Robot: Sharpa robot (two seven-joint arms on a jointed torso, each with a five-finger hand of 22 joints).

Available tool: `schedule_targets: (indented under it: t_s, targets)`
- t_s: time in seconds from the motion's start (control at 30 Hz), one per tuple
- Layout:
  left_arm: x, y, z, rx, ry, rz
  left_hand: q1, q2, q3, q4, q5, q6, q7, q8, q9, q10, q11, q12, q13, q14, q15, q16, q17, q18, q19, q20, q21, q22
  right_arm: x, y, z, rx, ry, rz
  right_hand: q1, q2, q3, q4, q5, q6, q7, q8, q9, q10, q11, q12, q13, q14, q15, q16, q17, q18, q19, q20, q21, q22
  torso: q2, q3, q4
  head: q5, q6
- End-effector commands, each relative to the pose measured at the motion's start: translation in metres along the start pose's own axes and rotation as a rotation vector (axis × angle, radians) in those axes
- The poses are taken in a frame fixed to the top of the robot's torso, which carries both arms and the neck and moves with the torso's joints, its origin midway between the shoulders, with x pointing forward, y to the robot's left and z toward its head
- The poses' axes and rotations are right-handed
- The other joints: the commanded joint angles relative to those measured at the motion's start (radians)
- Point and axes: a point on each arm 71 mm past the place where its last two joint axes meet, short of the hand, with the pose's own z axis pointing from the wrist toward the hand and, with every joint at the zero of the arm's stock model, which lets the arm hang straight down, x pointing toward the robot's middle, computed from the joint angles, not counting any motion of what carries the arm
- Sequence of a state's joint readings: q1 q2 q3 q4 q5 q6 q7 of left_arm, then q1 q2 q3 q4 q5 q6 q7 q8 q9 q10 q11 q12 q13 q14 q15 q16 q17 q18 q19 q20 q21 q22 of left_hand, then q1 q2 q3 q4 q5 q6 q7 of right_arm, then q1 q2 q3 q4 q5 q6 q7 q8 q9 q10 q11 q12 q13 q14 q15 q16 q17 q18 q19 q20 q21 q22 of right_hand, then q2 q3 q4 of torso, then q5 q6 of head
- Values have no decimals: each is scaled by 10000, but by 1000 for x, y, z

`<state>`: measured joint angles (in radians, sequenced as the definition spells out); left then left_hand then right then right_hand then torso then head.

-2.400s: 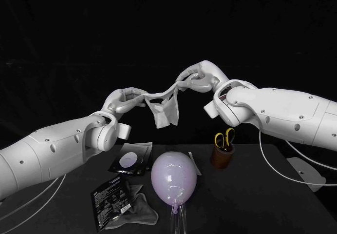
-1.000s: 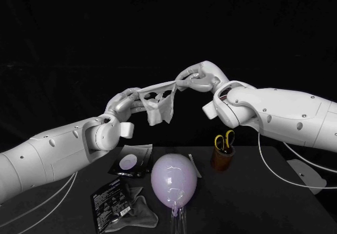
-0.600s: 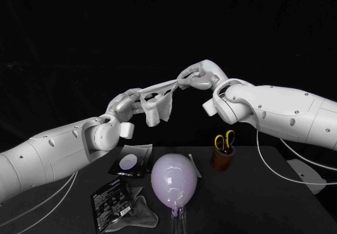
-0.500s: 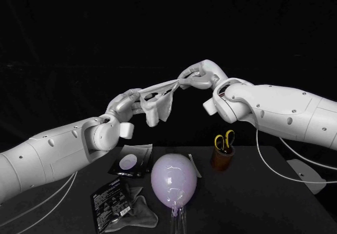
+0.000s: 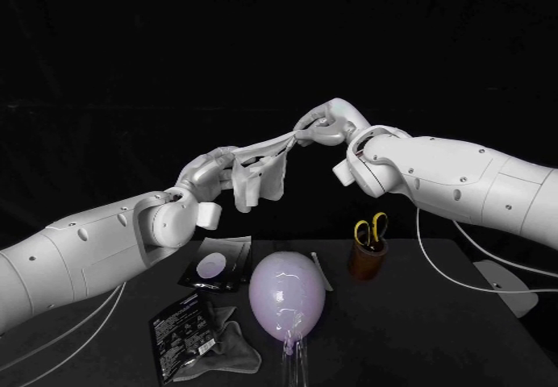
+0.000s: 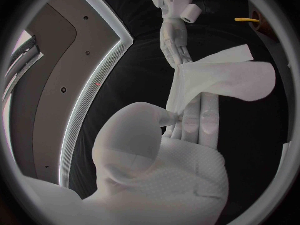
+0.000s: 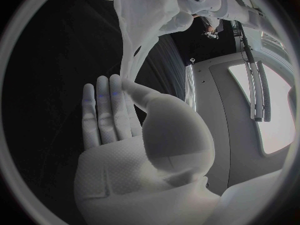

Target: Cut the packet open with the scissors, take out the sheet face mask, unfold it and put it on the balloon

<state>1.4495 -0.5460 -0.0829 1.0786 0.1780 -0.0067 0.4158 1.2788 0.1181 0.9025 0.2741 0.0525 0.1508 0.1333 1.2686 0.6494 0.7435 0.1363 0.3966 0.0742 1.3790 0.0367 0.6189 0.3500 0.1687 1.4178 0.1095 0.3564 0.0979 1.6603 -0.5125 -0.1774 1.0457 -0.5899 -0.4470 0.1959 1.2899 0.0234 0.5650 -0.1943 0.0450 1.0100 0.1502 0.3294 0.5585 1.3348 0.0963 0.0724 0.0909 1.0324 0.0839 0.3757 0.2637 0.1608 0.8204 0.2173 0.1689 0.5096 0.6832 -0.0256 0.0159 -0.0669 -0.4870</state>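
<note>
Above the black counter (image 5: 453,330), the left hand (image 5: 207,171) and right hand (image 5: 328,125) hold the white sheet face mask (image 5: 258,168) stretched between them. Each hand pinches one end between thumb and fingers (image 6: 203,120), which lie straight and close together. The loose part of the sheet hangs in folds nearer the left hand. Below, the pale purple balloon (image 5: 287,294) lies on the counter with a dark packet (image 5: 184,326) near it. Yellow-handled scissors (image 5: 371,228) stand in a brown cup (image 5: 368,262).

Left robot hand (image 6: 176,142) pinches sheet face mask (image 6: 220,80) (at gathered end), rest fanned out.
</note>
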Motion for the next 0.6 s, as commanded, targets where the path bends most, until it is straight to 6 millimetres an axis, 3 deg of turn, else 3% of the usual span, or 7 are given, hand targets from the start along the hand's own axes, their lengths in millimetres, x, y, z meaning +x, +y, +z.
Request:
schedule_targets:
  t_s: [0.03,0.4,0.43,0.5,0.53,0.57,0.6]
  targets:
    - [5,0,1,-61,378,-86,-16,-101,-64,-51,-43,121,803,-61,-64,163,-16,76,2,142,-38,230,152,132,188,-24,122,51,6,-2,1,-28,511,-480,75,5,67,-17,30,60,11,58,8,0,-50,-39,11,49,21,-40,10,195,-78,15,61,17,-7,-5,0,-17,5]
    - [2,-1,1,-58,140,89,94,-282,-158,-361,-36,687,711,-442,-476,320,-78,-13,-46,365,-131,1620,1040,77,703,-215,807,459,13,-7,4,-7,575,-851,73,8,66,-13,30,59,13,57,9,-1,-48,-40,11,50,23,-43,11,194,-80,15,63,21,3,-2,8,-23,-14]
    - [1,-1,0,-41,107,187,142,-378,-163,-504,-31,879,689,-578,-591,373,-80,-24,-46,436,-152,1857,1164,69,779,-239,945,542,13,-8,4,-10,564,-888,73,8,66,-13,30,59,13,57,9,-1,-48,-40,11,50,23,-43,11,194,-80,15,63,21,3,-2,8,-23,-14]
    - [-1,-2,0,1,34,450,225,-785,-245,-858,-3,1578,654,-1090,-1021,495,-35,-80,-55,371,-133,2220,1342,35,786,-276,1189,703,13,-9,4,-20,516,-945,73,8,66,-13,30,59,13,57,9,-1,-48,-40,11,50,23,-43,11,194,-80,15,63,21,-4,-2,2,-27,-32]
    - [-1,-3,0,28,20,634,279,-953,-339,-1043,-7,2249,647,-1620,-1431,631,-50,-144,-60,254,-110,2481,1449,14,726,-310,1390,844,12,-9,4,-26,471,-973,73,8,66,-13,30,59,13,57,9,-1,-48,-40,11,50,23,-43,11,194,-80,15,63,21,-6,-1,1,-29,-41]
    - [-2,-4,0,47,20,784,279,-953,-339,-1043,-7,2249,647,-1620,-1431,631,-50,-144,-60,254,-110,2481,1449,14,726,-310,1390,844,12,-9,4,-29,442,-989,73,8,66,-13,30,59,13,57,9,-1,-48,-40,11,50,23,-43,11,194,-80,15,63,21,-6,-1,1,-29,-41]
    - [-2,-4,0,64,26,930,327,-1014,-431,-1166,15,2634,630,-2022,-1705,748,-74,-233,-68,180,-123,2693,1511,-13,664,-328,1602,1012,11,-10,4,-32,386,-1011,71,9,62,-10,29,58,14,55,9,-1,-47,-41,12,53,24,-47,13,194,-83,16,66,28,-10,1,3,-29,-53]
